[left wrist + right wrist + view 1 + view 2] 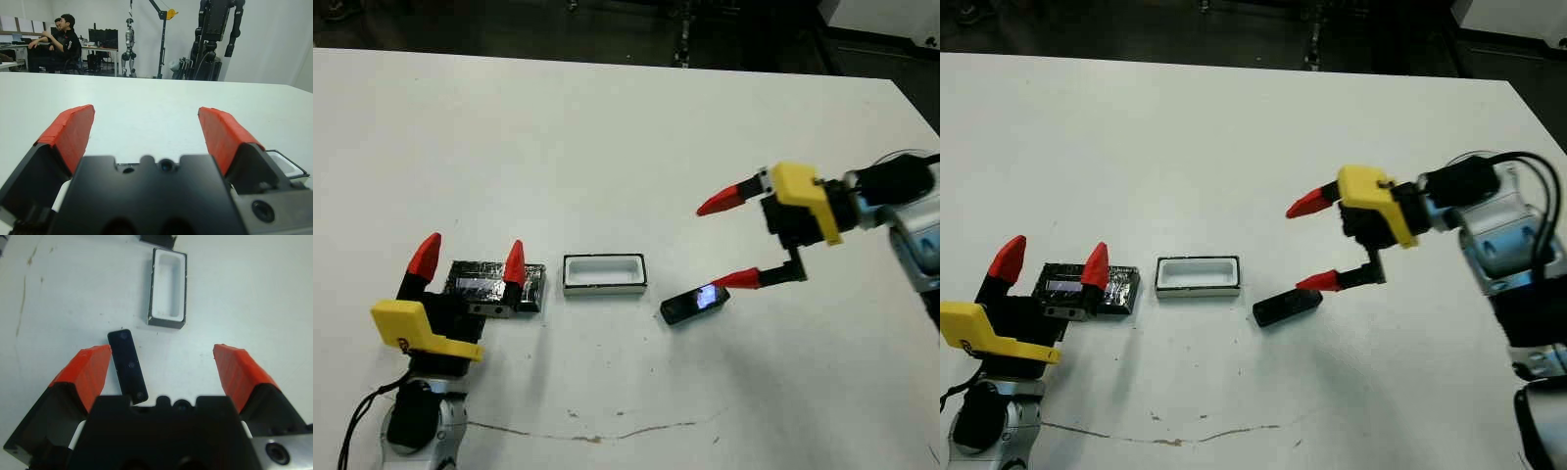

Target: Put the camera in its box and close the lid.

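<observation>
The camera (693,304) lies flat and slanted on the table, just right of the box (604,289), a white-rimmed tray standing with nothing in it. My right gripper (713,245) is open and hovers over the camera's right end, its lower fingertip close to it. In the right wrist view the camera (128,366) lies beside one finger, with the box (152,284) beyond. The black speckled lid (484,276) sits left of the box. My left gripper (472,257) is open right at the lid, its fingers partly hiding it.
A thin brown crack line (597,433) runs along the table's front. The table's far edge (607,61) meets a dark floor. Beyond the table, seated people (61,39) and parked robot stands (215,34) show in the left wrist view.
</observation>
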